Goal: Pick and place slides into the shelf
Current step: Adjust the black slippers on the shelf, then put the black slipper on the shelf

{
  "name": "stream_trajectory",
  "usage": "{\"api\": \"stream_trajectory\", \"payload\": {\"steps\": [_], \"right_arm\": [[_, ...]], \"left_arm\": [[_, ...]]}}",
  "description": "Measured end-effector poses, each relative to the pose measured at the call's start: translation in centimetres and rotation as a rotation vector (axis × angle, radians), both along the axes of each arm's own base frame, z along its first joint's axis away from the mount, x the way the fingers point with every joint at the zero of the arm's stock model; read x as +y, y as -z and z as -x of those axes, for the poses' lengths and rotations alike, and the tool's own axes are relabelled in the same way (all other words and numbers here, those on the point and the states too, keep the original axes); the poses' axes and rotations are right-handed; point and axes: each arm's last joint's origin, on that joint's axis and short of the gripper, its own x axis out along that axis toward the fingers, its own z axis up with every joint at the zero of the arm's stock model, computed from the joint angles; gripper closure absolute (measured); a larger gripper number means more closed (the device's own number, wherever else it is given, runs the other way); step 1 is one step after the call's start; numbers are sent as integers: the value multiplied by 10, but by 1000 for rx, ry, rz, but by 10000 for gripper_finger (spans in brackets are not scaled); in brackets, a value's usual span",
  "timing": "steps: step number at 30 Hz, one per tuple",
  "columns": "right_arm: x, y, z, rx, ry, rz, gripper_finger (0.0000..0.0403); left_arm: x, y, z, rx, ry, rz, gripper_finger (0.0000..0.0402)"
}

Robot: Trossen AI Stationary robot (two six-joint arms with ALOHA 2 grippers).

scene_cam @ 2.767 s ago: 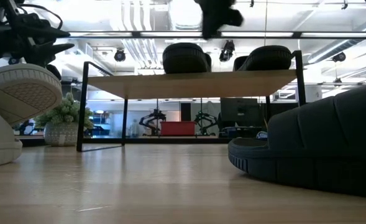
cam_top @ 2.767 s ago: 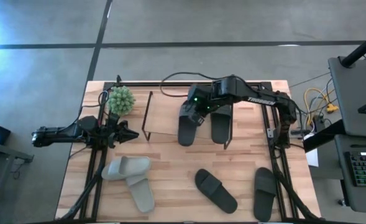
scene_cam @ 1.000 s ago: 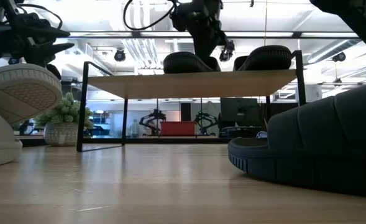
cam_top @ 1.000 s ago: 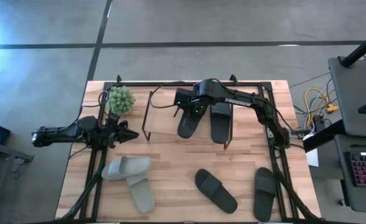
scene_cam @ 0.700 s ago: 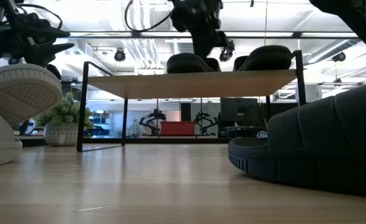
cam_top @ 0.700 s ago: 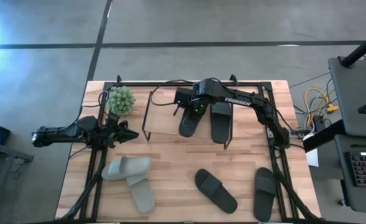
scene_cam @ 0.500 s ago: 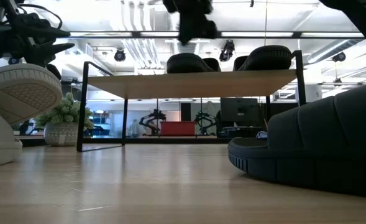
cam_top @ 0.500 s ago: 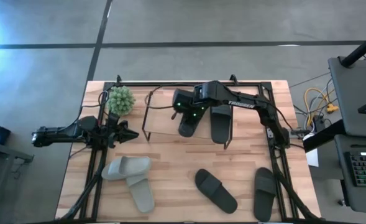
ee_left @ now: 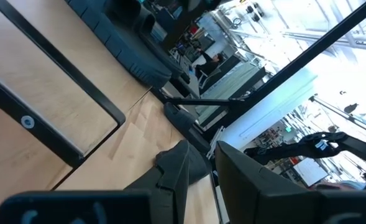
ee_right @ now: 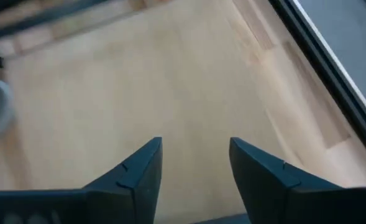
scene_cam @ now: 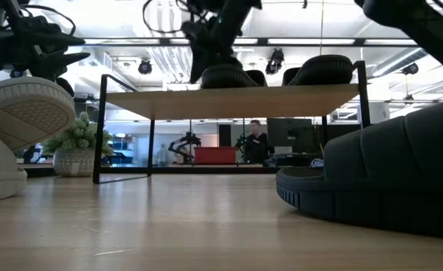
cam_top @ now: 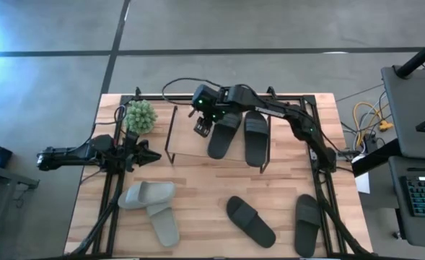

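Black slides [cam_top: 235,135] on shelf [cam_top: 172,137], right hand [cam_top: 203,125] open, empty

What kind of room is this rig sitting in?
Probably a robotics lab or workshop: bare concrete floor, exposed ceiling pipes, another robot arm rig and a person at benches behind the table.

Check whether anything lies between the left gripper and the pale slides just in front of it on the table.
Nothing visible does. The left gripper hangs by the table's left rail, with only bare wood between it and the pale slides. The potted plant stands on its other side.
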Motion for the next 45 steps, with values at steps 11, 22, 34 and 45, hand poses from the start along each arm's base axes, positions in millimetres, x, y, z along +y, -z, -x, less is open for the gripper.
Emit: {"api": "stream_trajectory", "payload": {"steps": [11,22,34,45], "right_arm": [[1,17,20,282,-124,-15,249],[22,3,25,278,-159,-14,258],[72,-29,51,302,-156,-88,267],[181,-65,83,182,92,-251,277]], "left_arm": [[0,0,0,-2,3,0,336],[0,0,0,-2,-1,0,336],[0,0,0,-2,0,0,336],[0,0,0,-2,-9,-1,336]]}}
